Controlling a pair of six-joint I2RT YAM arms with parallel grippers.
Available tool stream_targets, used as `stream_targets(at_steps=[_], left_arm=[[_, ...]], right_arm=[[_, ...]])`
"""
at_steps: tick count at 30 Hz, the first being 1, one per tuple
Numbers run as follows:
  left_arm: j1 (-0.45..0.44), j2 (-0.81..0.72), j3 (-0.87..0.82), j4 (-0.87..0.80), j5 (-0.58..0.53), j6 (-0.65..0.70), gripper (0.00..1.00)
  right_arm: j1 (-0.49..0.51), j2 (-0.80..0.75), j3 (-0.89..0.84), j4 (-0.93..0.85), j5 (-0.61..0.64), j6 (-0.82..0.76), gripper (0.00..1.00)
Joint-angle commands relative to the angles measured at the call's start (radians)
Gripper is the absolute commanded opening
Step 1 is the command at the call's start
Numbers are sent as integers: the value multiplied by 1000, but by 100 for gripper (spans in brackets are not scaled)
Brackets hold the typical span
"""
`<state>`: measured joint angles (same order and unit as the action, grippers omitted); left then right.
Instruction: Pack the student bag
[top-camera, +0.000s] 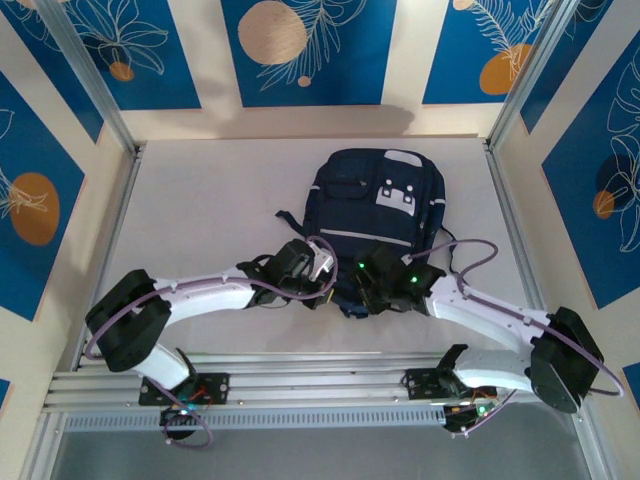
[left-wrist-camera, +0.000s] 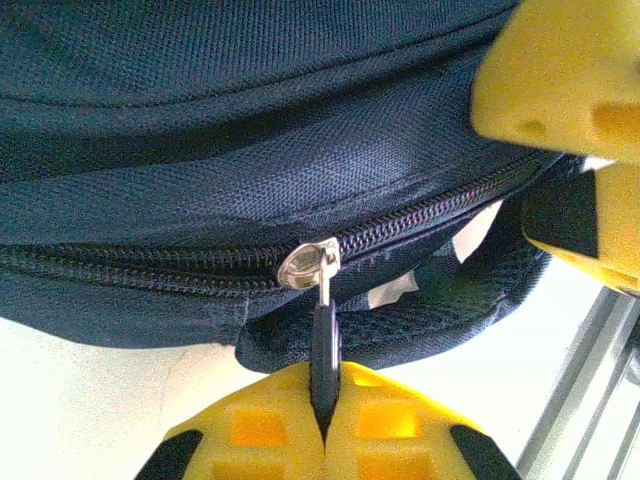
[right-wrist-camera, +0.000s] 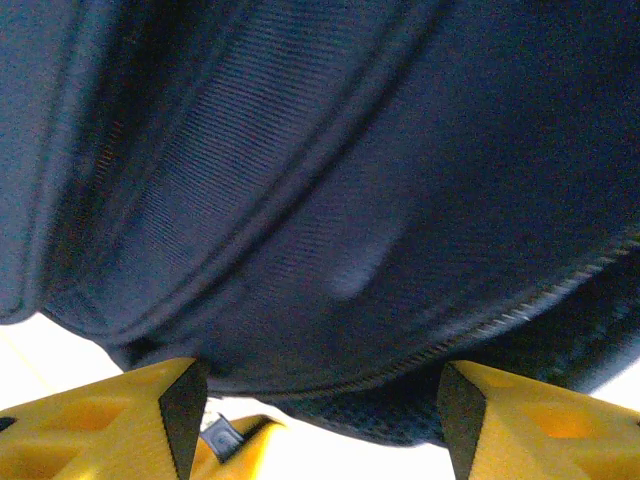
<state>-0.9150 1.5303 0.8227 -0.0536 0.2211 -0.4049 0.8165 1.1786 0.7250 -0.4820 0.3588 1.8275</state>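
1. The student bag (top-camera: 378, 215) lies flat on the table (top-camera: 200, 220), right of the middle between its left and right edges, with the front pockets up.
2. The left gripper (left-wrist-camera: 325, 405) is at the bag's near end. Its fingers are pressed together on the dark zipper pull (left-wrist-camera: 324, 340), which hangs from the silver slider (left-wrist-camera: 303, 267).
3. The right gripper (right-wrist-camera: 318, 400) sits just beside it at the same end, its fingers spread wide and the bag's fabric close over the gap.
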Motion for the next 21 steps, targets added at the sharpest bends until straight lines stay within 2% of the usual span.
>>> stream_targets(at_steps=[1, 3, 7, 11, 13, 21], left_arm=[[-20, 2, -8, 38, 43, -8, 0], [-24, -1, -8, 38, 44, -9, 0], [-25, -8, -10, 32, 40, -8, 0], [-26, -9, -6, 25, 31, -2, 0], [-25, -2, -3, 23, 28, -2, 0], [-25, 38, 38, -10, -33, 5, 0]], right_arm=[[-13, 49, 20, -2, 79, 26, 61], [-26, 78, 16, 2, 80, 18, 51], [-40, 104, 23, -50, 102, -16, 22], [-56, 77, 10, -98, 134, -61, 3], [-69, 45, -5, -115, 149, -86, 0], [-155, -88, -57, -197, 182, -278, 0]])
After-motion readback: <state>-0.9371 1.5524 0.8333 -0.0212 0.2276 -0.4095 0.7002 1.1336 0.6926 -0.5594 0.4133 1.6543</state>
